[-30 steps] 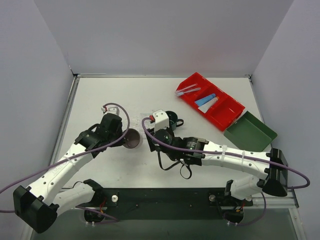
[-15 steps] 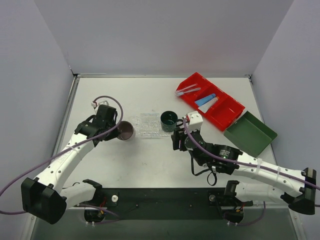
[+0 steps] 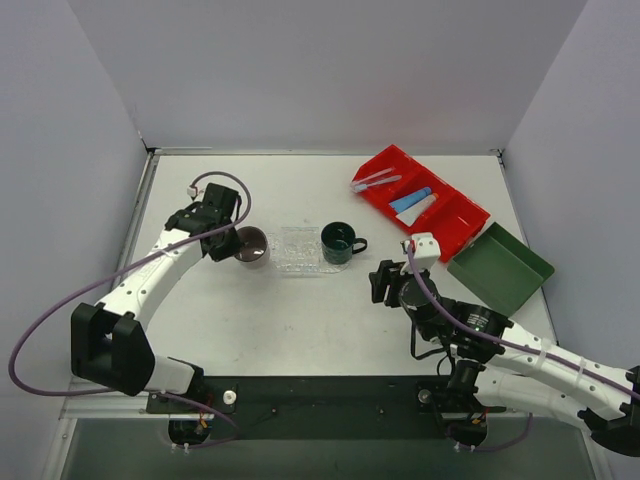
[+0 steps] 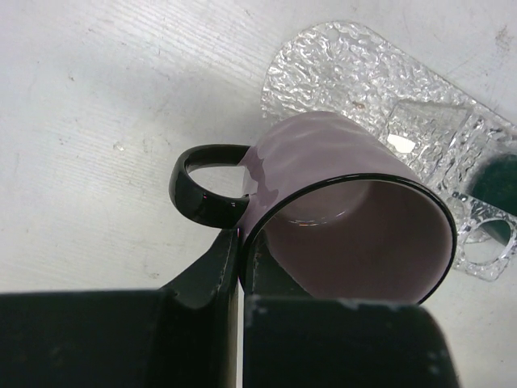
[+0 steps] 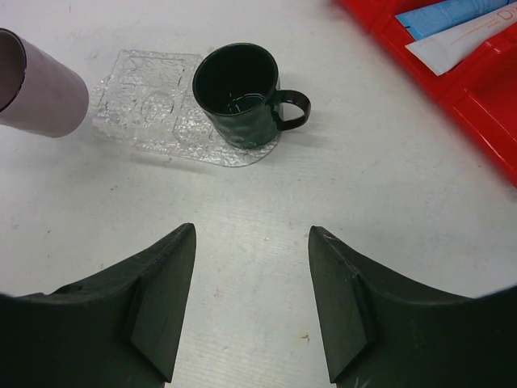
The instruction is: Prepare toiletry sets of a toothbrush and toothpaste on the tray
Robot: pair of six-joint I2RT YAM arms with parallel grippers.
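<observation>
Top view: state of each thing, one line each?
left gripper: shut on the mauve cup rim
mauve cup: tilted, at the tray left end
green mug: upright, on the tray's right end
tray: lying flat, no toiletries on it
right gripper: open, empty
red bin: holds tubes and toothbrushes

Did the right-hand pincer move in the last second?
Yes. The right pincer drew back from the dark green mug, rightward.
</observation>
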